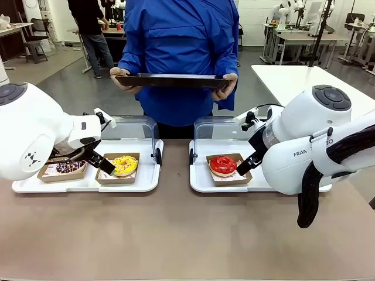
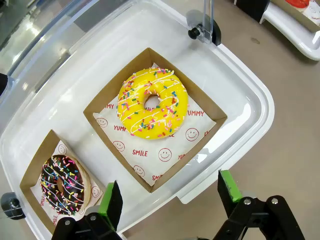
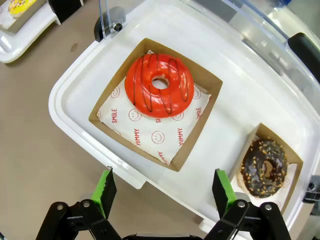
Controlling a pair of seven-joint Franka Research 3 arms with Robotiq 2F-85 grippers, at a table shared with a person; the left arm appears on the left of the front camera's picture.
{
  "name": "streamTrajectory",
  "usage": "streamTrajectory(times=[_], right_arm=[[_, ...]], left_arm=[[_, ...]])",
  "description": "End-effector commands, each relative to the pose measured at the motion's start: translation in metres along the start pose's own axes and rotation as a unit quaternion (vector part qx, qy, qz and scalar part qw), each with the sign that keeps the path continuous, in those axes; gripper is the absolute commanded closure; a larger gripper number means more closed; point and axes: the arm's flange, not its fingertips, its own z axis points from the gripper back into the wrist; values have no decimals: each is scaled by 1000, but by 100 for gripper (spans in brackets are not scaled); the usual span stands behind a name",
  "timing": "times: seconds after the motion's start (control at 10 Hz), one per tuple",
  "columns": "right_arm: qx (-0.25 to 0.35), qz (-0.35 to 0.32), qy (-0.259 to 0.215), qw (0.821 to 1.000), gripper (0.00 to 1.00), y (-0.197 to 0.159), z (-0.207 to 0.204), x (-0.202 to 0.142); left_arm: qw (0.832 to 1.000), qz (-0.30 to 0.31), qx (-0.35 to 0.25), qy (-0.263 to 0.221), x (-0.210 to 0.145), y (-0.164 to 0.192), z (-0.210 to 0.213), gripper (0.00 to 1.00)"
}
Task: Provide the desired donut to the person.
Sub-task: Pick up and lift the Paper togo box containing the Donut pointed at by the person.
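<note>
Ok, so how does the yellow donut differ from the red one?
The yellow donut carries coloured sprinkles and thin white drizzle; the red donut has only dark drizzle lines. The yellow donut sits in the left white tray beside a chocolate sprinkled donut; the red donut sits in the right white tray beside a chocolate donut with nut bits. Both lie flat in open brown boxes on smiley-print paper.
</note>
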Motion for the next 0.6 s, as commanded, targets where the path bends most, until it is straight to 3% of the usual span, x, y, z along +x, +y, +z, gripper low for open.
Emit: streamTrajectory(times=[0.0,0.1,0.3,0.5], right_arm=[[0,0,0,1000,0,0,0,0],[0,0,0,1000,0,0,0,0],[54,45,2,997,0,-56,62,-20],[144,130,-24,981,0,-100,116,-61]], left_arm=[[1000,0,0,0,0,0,0,0],[1000,0,0,0,0,0,0,0],[999,-15,-42,8,-33,27,48,0],[993,-22,-119,-11,-94,47,90,0]])
